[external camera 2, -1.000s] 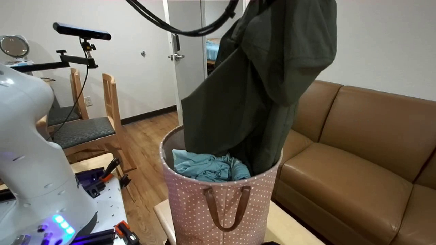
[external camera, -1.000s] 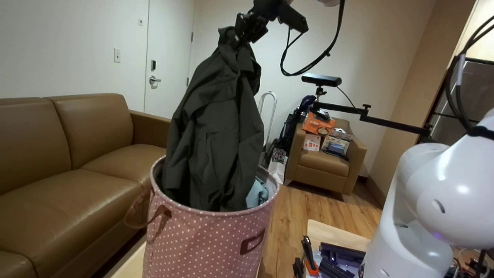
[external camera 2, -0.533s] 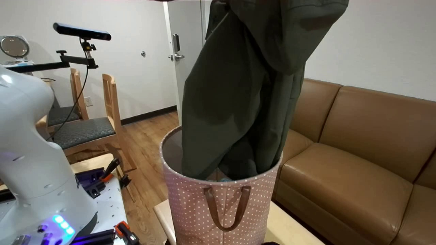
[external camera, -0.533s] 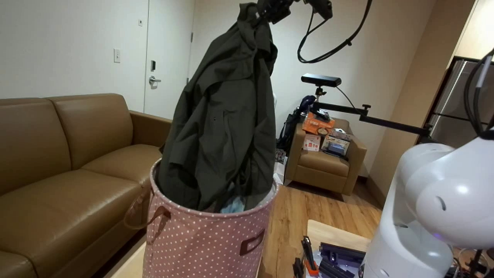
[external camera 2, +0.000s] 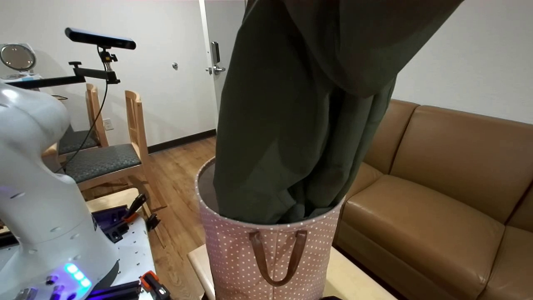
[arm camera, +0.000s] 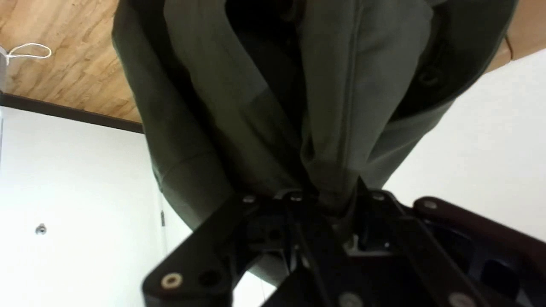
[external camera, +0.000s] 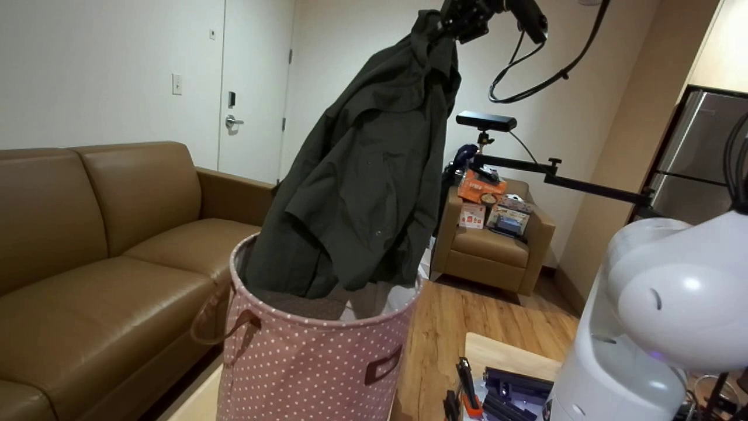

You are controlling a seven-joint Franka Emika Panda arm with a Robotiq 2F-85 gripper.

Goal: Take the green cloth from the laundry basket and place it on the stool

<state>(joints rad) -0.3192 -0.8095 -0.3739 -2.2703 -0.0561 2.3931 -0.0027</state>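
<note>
Dark grey-green and limp, the green cloth (external camera: 374, 169) hangs from my gripper (external camera: 442, 30) high above the laundry basket. Its folds fill the wrist view, where the gripper (arm camera: 337, 200) is shut on a gathered bunch of the green cloth (arm camera: 239, 98). In both exterior views the lower end of the cloth hangs inside the mouth of the pinkish-red, white-dotted laundry basket (external camera: 304, 368). The gripper is out of frame above the green cloth (external camera 2: 275, 125) in an exterior view. Light wooden tops show, and I cannot tell which is the stool.
The basket stands on a light wooden top (external camera 2: 354, 279). Another wooden top (external camera: 508, 354) is beside the robot's table with tools (external camera: 502, 397) on it. A brown sofa (external camera: 146, 245) runs along the wall. A camera on an arm (external camera: 485, 121) stands behind the cloth.
My gripper has risen and moved right in an exterior view, carrying the cloth along. The cloth's lower end is higher in the basket mouth. Light-blue fabric seen earlier in the basket is now hidden.
</note>
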